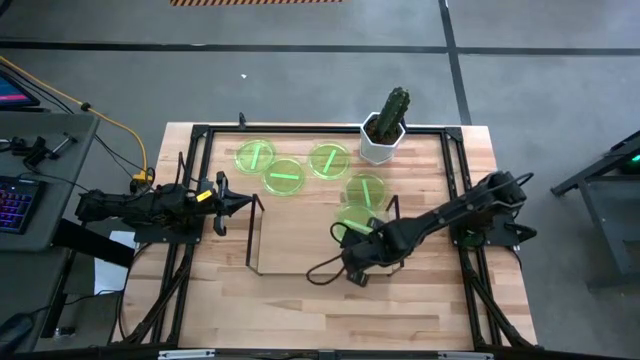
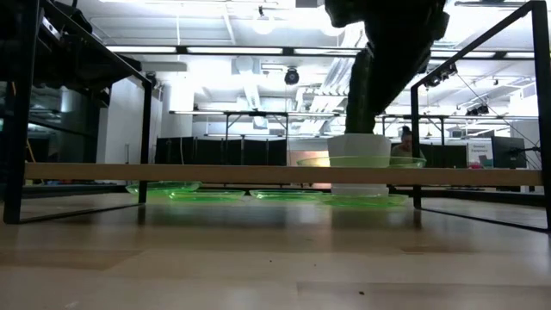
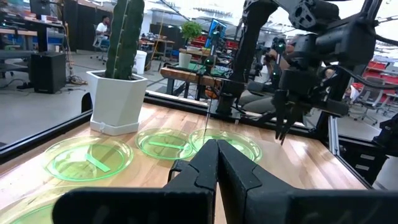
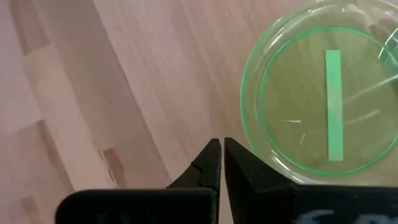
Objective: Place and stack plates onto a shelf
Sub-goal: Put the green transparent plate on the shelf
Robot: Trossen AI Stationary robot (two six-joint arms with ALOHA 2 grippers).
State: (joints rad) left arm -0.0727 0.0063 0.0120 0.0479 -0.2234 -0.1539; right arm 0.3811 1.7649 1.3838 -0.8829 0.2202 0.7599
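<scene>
Five green plates show in the high view. One plate [image 1: 355, 215] [image 2: 362, 161] [image 4: 317, 106] lies flat on the shelf [image 1: 300, 240] [image 2: 172, 173], near its far right corner. The other plates [image 1: 255, 155] [image 1: 284, 177] [image 1: 329, 159] [image 1: 365, 190] lie on the table beyond the shelf. My right gripper [image 1: 348, 238] [image 4: 219, 146] hangs shut above the shelf board, just beside that plate's rim. My left gripper [image 1: 250, 205] [image 3: 214, 149] is shut and waits at the shelf's left end frame.
A white potted cactus [image 1: 385, 128] [image 3: 118, 93] stands at the table's far edge behind the plates. A larger black metal frame [image 1: 455, 160] runs around the table. The shelf's thin wire uprights [image 3: 205, 118] stand just in front of my left gripper.
</scene>
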